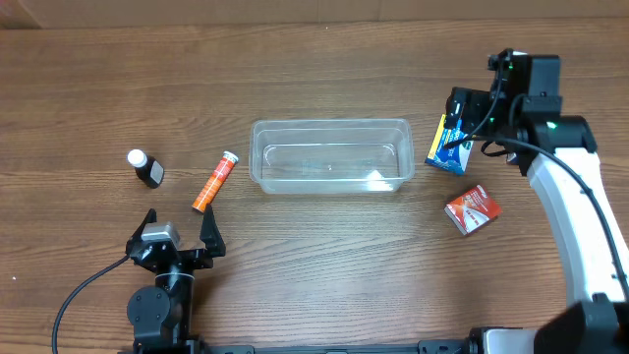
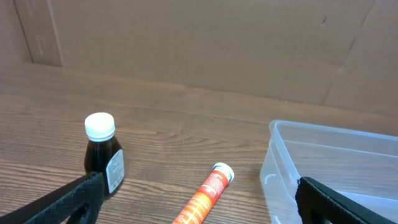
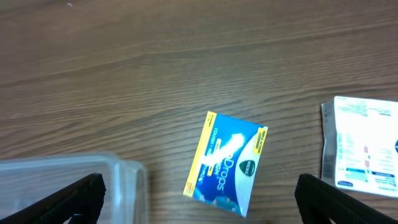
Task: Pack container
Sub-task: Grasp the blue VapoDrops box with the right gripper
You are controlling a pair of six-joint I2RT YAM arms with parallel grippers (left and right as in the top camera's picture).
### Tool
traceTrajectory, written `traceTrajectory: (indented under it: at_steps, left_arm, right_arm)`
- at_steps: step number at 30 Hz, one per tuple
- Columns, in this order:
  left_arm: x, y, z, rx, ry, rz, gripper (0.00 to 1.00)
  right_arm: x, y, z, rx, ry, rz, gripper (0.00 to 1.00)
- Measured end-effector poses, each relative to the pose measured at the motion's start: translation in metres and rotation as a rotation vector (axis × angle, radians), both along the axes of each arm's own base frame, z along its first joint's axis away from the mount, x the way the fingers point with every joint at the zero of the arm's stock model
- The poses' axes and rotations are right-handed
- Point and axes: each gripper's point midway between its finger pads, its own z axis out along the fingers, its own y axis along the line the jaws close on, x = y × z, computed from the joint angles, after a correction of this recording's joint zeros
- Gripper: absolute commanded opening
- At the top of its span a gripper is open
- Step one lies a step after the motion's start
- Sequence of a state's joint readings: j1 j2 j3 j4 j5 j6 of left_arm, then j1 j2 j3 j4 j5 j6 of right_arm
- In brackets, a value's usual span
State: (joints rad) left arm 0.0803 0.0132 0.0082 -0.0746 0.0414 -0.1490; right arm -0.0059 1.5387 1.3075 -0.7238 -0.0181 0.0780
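Observation:
The clear plastic container [image 1: 329, 157] sits empty at the table's middle. Its corner shows in the left wrist view [image 2: 323, 162] and in the right wrist view [image 3: 68, 177]. My right gripper [image 1: 464, 128] is open and hovers over a blue and yellow box [image 1: 449, 145] just right of the container. That box lies between the open fingers [image 3: 199, 208] in the right wrist view [image 3: 227, 163]. My left gripper [image 1: 178, 218] is open and empty near the front left. Its fingers [image 2: 199, 208] frame an orange tube [image 2: 205, 196].
A red box [image 1: 473, 208] lies right of the container, in front of the blue box. The orange tube [image 1: 215, 181] and a small dark bottle with a white cap [image 1: 145, 168] are left of the container. A white printed pack [image 3: 364, 146] lies right of the blue box.

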Motion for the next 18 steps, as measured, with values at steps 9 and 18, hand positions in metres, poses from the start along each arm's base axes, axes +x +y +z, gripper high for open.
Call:
traceTrajectory:
  at_steps: [9,18]
  left_arm:
    - [0.000,0.000,0.000,0.000,0.000,0.000,1.00]
    - [0.000,0.000,0.000,0.000,0.000,0.000,1.00]
  right_arm:
    - [0.008,-0.010,-0.053,0.016,0.129,-0.055,1.00]
    - [0.001,-0.010,-0.118,0.088,0.311,-0.182,1.00]
